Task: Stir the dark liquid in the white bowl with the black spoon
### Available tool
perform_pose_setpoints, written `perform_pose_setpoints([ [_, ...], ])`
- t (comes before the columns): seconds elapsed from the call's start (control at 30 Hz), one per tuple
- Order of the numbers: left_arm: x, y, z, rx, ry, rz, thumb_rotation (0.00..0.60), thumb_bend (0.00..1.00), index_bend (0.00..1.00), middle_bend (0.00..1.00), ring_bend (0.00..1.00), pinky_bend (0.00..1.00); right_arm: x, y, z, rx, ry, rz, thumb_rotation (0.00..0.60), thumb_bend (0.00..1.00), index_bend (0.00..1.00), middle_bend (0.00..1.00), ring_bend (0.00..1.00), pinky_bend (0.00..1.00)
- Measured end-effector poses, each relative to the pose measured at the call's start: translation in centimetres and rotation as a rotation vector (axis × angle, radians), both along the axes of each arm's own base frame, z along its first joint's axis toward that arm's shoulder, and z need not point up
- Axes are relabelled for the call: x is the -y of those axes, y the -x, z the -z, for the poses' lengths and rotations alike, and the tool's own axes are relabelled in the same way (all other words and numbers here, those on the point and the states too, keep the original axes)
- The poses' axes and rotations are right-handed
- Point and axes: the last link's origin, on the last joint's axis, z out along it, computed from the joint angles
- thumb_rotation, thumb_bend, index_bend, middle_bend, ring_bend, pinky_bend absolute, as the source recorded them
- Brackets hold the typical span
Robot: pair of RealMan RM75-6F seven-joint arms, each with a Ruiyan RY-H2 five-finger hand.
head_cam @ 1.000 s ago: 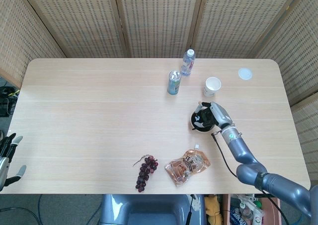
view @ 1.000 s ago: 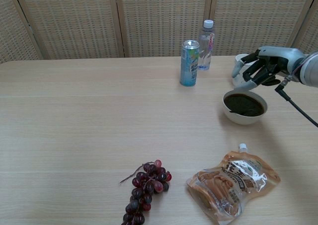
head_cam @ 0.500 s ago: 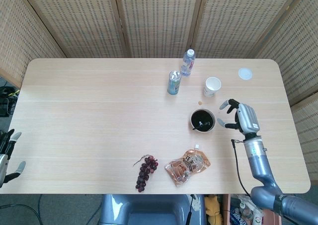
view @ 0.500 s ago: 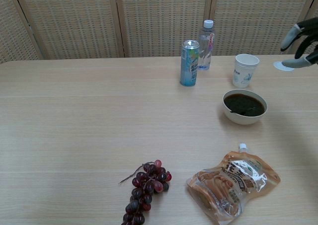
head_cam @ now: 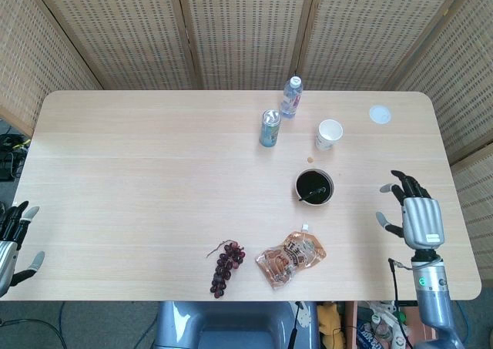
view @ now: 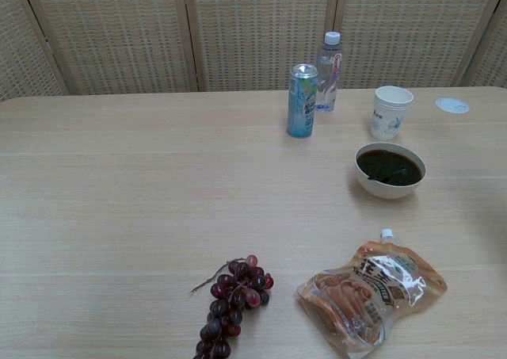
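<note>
The white bowl of dark liquid stands right of the table's middle. The black spoon lies in it, its handle leaning on the near rim, with no hand on it. My right hand hovers over the table's right edge, well to the right of the bowl, fingers spread and holding nothing. My left hand sits off the table's near left corner, fingers apart and empty. The chest view shows neither hand.
A paper cup, a drink can and a water bottle stand behind the bowl. A white lid lies at the back right. Grapes and a snack pouch lie near the front edge.
My right hand has left the bowl and drawn back right and toward me, ending at the table's right edge. The spoon stays in the bowl. The left hand barely moved.
</note>
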Motion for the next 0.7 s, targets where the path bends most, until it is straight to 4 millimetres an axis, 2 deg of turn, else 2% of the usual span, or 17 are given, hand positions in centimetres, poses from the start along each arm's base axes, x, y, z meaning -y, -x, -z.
perform_pose_setpoints([
  [0.33,0.5,-0.4,0.3,-0.012,0.021,0.011,0.6,0.37,0.0,0.0,0.0,0.0,-4.1,1.4,-0.2,-0.126,-0.067,0.068,0.6,0.37,0.36,0.2,0.15,0.31],
  [0.7,0.8,-1.4,0.8,-0.02,0.037,0.061,0.6,0.37,0.0,0.0,0.0,0.0,-5.9,1.2,0.1,-0.137,-0.078,0.085,0.6,0.37,0.36,0.21,0.15,0.31],
])
